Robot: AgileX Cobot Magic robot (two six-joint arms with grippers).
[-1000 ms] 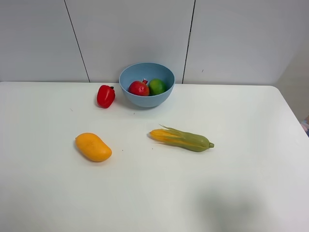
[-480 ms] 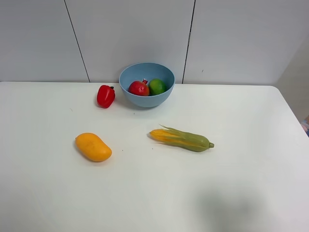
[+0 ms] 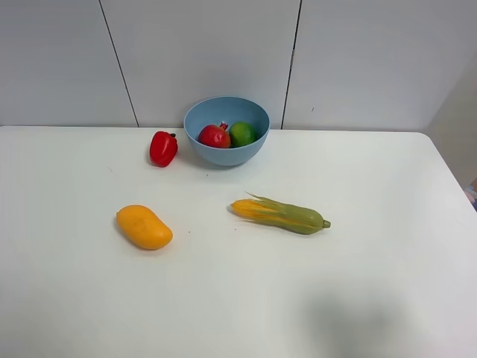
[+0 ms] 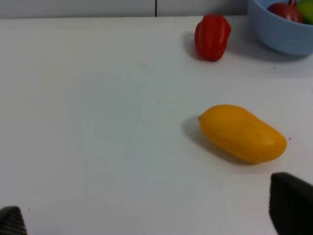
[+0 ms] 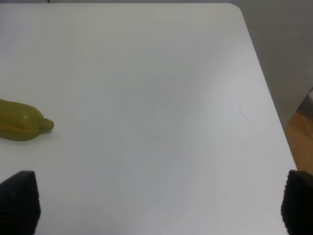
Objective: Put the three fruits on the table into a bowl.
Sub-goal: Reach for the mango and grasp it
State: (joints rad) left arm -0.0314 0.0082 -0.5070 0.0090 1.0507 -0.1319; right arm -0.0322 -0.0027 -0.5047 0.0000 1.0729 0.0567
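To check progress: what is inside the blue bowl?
The bowl holds the pomegranate and the lime, side by side. The bowl's floor beneath them is hidden.

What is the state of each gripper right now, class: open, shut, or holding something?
Left gripper: open, jaws wide apart, holding nothing.
Right gripper: open, jaws wide apart, holding nothing.

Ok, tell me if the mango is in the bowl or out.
Out. The mango lies on the table, well apart from the bowl, which holds only the pomegranate and the lime.
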